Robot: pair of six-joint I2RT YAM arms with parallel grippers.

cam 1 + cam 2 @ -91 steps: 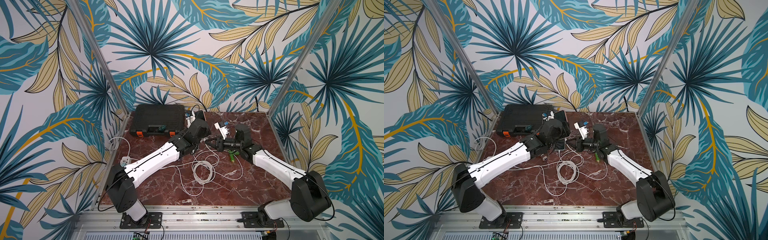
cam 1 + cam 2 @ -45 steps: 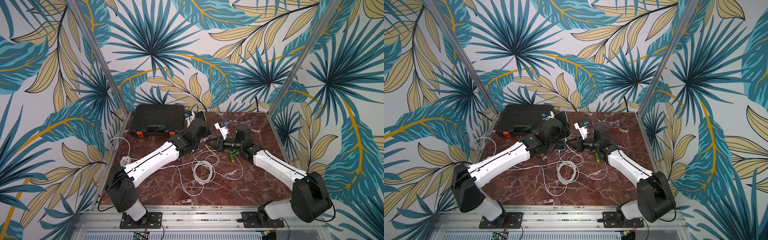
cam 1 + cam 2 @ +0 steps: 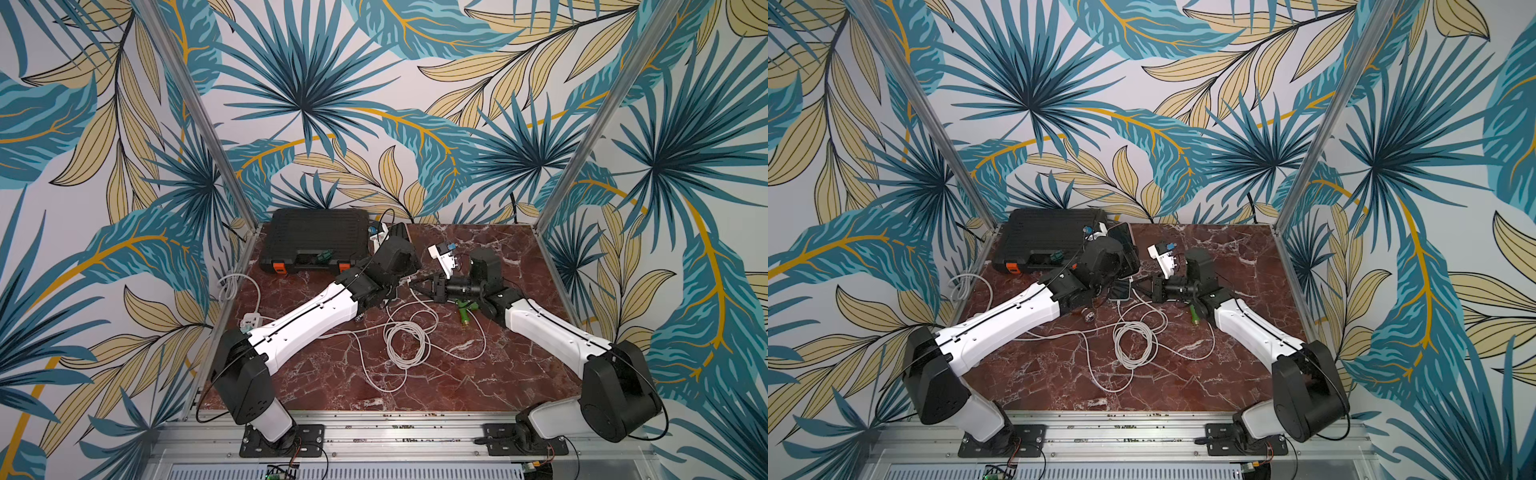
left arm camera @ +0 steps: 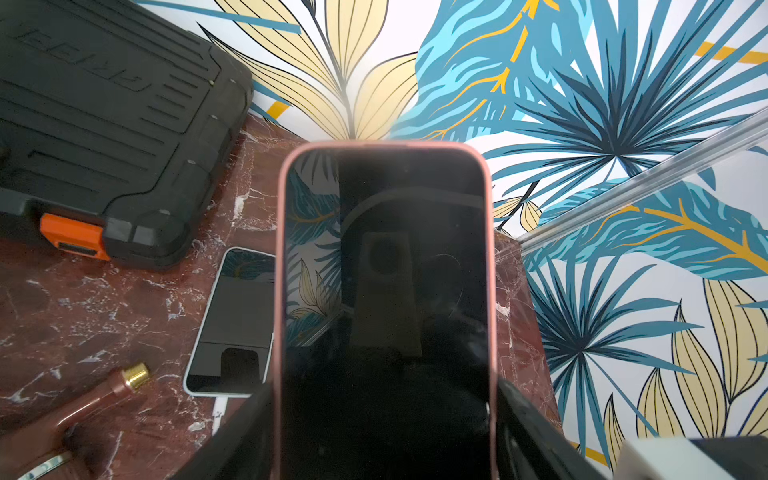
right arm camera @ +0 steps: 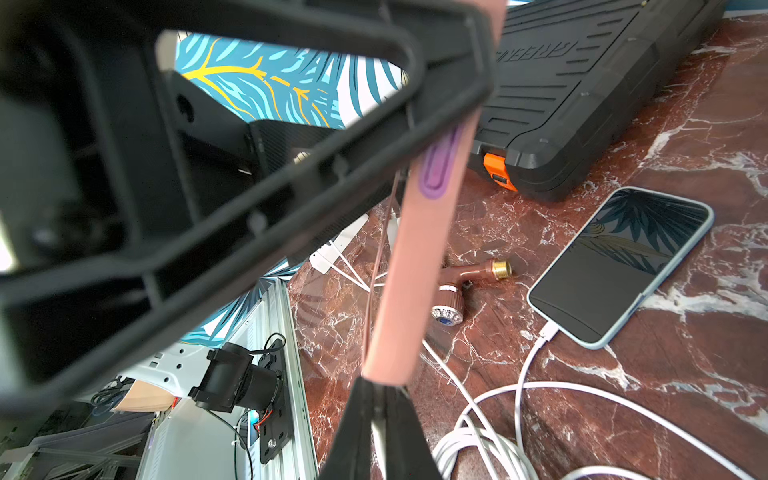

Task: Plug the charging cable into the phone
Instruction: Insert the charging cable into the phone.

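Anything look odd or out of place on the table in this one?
Yes. A second phone, light-cased, lies screen-up on the table with a white cable already plugged in, while the pink-cased phone is held in the air. A brown shower head lies near it, unrelated to charging.

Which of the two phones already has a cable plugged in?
The pale-blue phone lying flat on the table, not the pink-cased one in the left gripper.

In a top view the left wrist [image 3: 1104, 259] hides most of the pink phone [image 3: 1126, 231], at 12 o'clock from the cable [image 3: 1117, 345] coil. The right gripper [image 5: 376, 395] covers its port.
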